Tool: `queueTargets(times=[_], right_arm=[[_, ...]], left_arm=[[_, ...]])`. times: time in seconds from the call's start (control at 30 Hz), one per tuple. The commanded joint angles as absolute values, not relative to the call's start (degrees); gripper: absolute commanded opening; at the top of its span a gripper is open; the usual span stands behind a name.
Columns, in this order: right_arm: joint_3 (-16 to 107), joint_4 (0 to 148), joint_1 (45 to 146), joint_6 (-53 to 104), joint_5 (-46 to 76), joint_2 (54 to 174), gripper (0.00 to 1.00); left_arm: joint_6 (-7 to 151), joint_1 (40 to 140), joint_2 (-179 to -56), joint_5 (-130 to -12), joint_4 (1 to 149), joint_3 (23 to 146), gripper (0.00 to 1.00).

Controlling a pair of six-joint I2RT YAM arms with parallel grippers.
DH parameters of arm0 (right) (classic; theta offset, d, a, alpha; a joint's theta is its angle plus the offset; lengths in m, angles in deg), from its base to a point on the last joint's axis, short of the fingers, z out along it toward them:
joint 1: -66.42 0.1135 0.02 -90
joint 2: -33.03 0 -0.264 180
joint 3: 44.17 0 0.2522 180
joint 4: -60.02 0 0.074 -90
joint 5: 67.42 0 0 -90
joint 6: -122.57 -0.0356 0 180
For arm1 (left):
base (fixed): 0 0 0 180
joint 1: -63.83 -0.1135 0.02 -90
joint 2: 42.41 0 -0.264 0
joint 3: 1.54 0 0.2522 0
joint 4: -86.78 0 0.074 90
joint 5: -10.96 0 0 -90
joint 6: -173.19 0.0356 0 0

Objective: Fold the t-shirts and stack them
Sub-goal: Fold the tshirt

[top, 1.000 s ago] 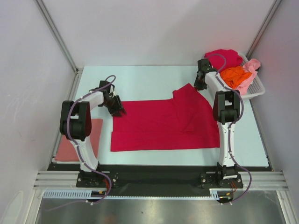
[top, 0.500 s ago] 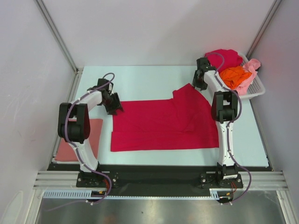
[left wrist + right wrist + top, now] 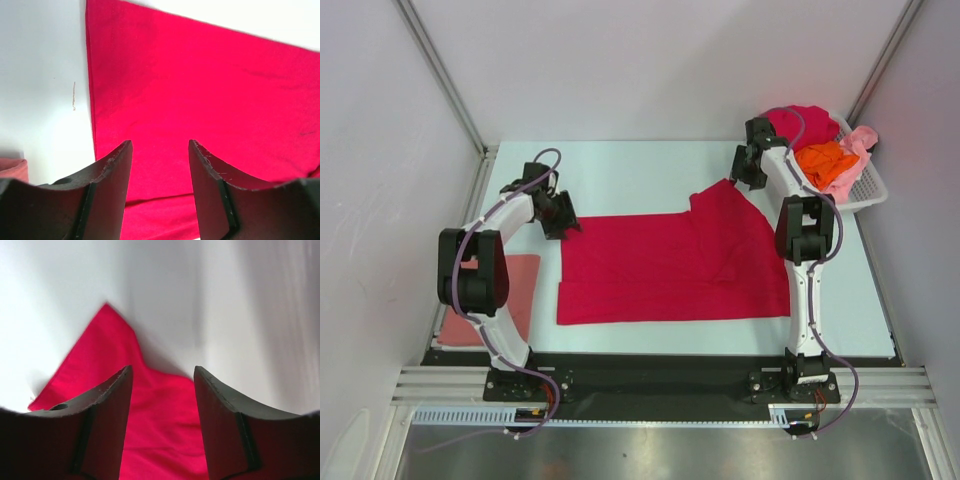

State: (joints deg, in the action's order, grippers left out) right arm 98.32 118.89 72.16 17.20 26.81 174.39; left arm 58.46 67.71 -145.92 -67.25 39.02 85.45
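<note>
A crimson t-shirt (image 3: 670,265) lies spread flat across the middle of the table, its right part folded over toward the far right corner. My left gripper (image 3: 566,222) hovers at the shirt's far left corner, jaws apart over the red cloth (image 3: 200,90), holding nothing. My right gripper (image 3: 744,178) hangs open just above the shirt's pointed far right tip (image 3: 107,340). A folded salmon-pink t-shirt (image 3: 515,290) lies at the left edge. In the basket sit a crimson t-shirt (image 3: 800,122), an orange one (image 3: 823,162) and a light pink one (image 3: 860,145).
The white slotted basket (image 3: 870,190) stands at the far right corner, close beside my right arm. Metal frame posts rise at the back left (image 3: 440,75) and back right (image 3: 885,60). White walls enclose the table on three sides.
Both grippers opened and let go of the crimson shirt's far corners. The left gripper drew back and left off the corner; the right one rose slightly toward the basket.
</note>
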Motion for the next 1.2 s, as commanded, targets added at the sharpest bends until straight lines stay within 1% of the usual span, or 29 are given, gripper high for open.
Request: queueTargets(times=[0.0, 0.03, 0.07, 0.17, 0.2, 0.23, 0.3, 0.33, 0.37, 0.4, 0.43, 0.47, 0.53, 0.57, 0.67, 0.8, 1.17], right_arm=[[99.0, 123.9, 72.0, 14.8, 28.5, 167.5, 0.57], [96.5, 123.8, 72.9, 14.4, 28.6, 165.7, 0.56], [91.5, 122.7, 73.4, 13.9, 28.0, 161.3, 0.57], [84.7, 122.7, 74.7, 13.9, 24.8, 155.7, 0.57], [79.9, 122.9, 74.8, 14.4, 23.7, 152.5, 0.56], [77.7, 123.5, 74.9, 14.8, 23.1, 150.6, 0.56], [72.1, 123.3, 74.6, 15.9, 19.3, 144.8, 0.47], [66.1, 122.7, 74.4, 16.1, 16.2, 142.7, 0.43], [63.0, 122.0, 74.2, 16.7, 14.7, 140.9, 0.35], [60.3, 120.9, 74.1, 16.9, 13.8, 138.7, 0.31], [54.1, 120.2, 74.2, 17.1, 12.7, 135.5, 0.28], [51.4, 119.4, 73.7, 16.9, 12.0, 133.9, 0.22], [45.7, 116.9, 73.3, 15.9, 8.5, 130.9, 0.18], [41.0, 115.8, 73.4, 15.2, 7.6, 130.2, 0.16], [35.7, 112.6, 74.4, 12.6, 6.6, 128.3, 0.08], [32.4, 110.6, 74.9, 10.9, 8.0, 127.6, 0.06], [27.9, 109.5, 76.3, 13.7, 10.9, 127.7, 0.05]], left_arm=[[59.9, 67.3, -142.4, -65.9, 38.7, 86.4, 0.54], [59.9, 67.4, -141.9, -65.3, 38.8, 84.8, 0.54], [59.9, 67.6, -140.7, -64.4, 39.1, 83.9, 0.54], [60.2, 68.4, -138.0, -62.6, 40.0, 80.2, 0.54], [60.2, 68.8, -137.3, -62.4, 40.1, 79.2, 0.54], [60.2, 69.8, -136.4, -62.3, 40.6, 77.5, 0.54], [59.9, 70.6, -134.4, -61.7, 40.9, 76.0, 0.54], [59.7, 71.0, -134.0, -61.4, 41.1, 75.0, 0.54], [59.4, 71.2, -133.6, -60.9, 41.8, 74.5, 0.54], [59.4, 71.4, -133.2, -60.2, 42.2, 74.1, 0.54], [59.4, 71.5, -133.2, -60.0, 42.5, 74.0, 0.54], [59.5, 71.5, -133.5, -59.6, 42.5, 74.1, 0.54], [59.7, 71.5, -134.1, -59.2, 42.4, 74.9, 0.54], [59.9, 71.5, -134.2, -58.9, 42.4, 75.1, 0.54], [59.7, 71.5, -134.4, -58.0, 42.4, 76.3, 0.54], [59.9, 71.5, -134.3, -57.2, 42.4, 76.6, 0.53], [60.9, 71.5, -132.1, -57.2, 41.5, 75.4, 0.52]])
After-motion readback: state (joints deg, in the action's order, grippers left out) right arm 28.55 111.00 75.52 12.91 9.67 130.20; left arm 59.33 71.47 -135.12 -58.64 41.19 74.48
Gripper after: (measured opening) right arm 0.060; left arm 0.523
